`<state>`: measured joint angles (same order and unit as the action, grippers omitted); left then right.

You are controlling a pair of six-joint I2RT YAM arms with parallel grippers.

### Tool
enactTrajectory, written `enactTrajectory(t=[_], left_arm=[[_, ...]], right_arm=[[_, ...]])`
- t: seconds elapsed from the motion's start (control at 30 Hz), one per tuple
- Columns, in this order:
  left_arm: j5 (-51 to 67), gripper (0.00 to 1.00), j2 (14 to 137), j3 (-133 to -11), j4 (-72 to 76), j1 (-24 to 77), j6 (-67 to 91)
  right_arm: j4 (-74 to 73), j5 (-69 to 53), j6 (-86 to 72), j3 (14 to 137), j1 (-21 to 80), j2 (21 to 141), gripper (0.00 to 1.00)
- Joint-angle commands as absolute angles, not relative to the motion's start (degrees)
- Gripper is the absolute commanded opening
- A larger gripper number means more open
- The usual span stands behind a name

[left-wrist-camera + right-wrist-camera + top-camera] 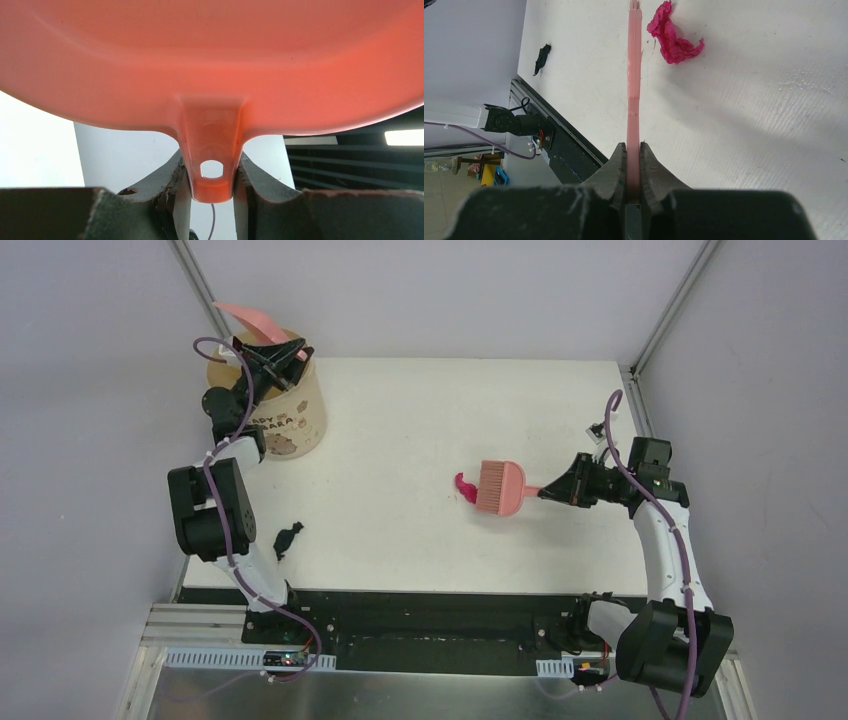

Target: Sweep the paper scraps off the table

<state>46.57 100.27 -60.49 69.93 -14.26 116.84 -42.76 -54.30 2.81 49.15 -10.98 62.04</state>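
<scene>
The dustpan (250, 318) is held tilted above the mouth of the bucket (300, 430) at the far left corner of the counter (400, 410). This pose is judged to suit tipping collected paper into the bucket. The left end effector (212, 186) is closed on the dustpan handle, and the tab with the hanging hole is clamped between both fingers. The inside of the bucket is hidden by the arm and the dustpan. The upper face of the dustpan is not shown in any view, so it cannot be told whether paper lies in either.

Nearer the front edge, beside the left arm, a dark scrap (287, 539) lies on the counter, well apart from both tools. It is judged not yet swept.

Right of centre, a magenta scrap (465, 486) lies just beside the bristle end of the brush (503, 487). The brush is pointed leftward at the scrap, an arrangement judged ready for a sweeping stroke. The right end effector (633, 167) is clamped on the brush handle, which is seen edge-on in the right wrist view. The bristle tips are cut off at the top of that view, so contact with the counter or with the scrap cannot be confirmed.

No other scraps can be made out. White pieces would be hard to tell from the white counter.
</scene>
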Motion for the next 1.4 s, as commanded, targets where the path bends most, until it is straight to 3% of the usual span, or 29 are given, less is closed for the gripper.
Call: enactTrajectory(t=[0.0,0.17,0.3,0.5,0.6,0.7,1.03,1.37], left_arm=[[45.97,0.0,96.4,-60.44,77.88,-14.28,122.01],[50.03,0.0,92.73,-63.33,71.22,-14.2,116.79],[56.85,0.0,86.07,-66.9,53.0,-13.57,101.58],[58.47,0.0,76.53,-74.62,3.19,-5.3,60.57],[48.18,0.0,75.63,-81.36,-26.94,3.27,38.22],[40.4,0.0,76.85,-81.56,-43.19,10.79,28.81],[11.04,0.0,82.52,-77.01,-67.14,34.38,15.25],[5.2,0.02,89.73,-69.4,-68.47,45.33,18.37]], right_arm=[[-42.25,-56.4,4.49,49.86,-11.43,62.18,0.0],[-42.01,-56.2,4.52,49.79,-11.43,61.91,0.0],[-42.01,-56.34,4.54,49.86,-11.43,62.13,0.0],[-41.93,-56.24,4.52,50.02,-11.43,62.08,0.0],[-41.98,-56.02,4.56,50.01,-11.43,61.92,0.0],[-42.04,-55.52,4.64,50.06,-11.49,61.47,0.0],[-42.11,-55.45,4.83,50.45,-11.51,60.8,0.0],[-42.11,-53.73,5.32,50.34,-11.6,60.02,0.0]])
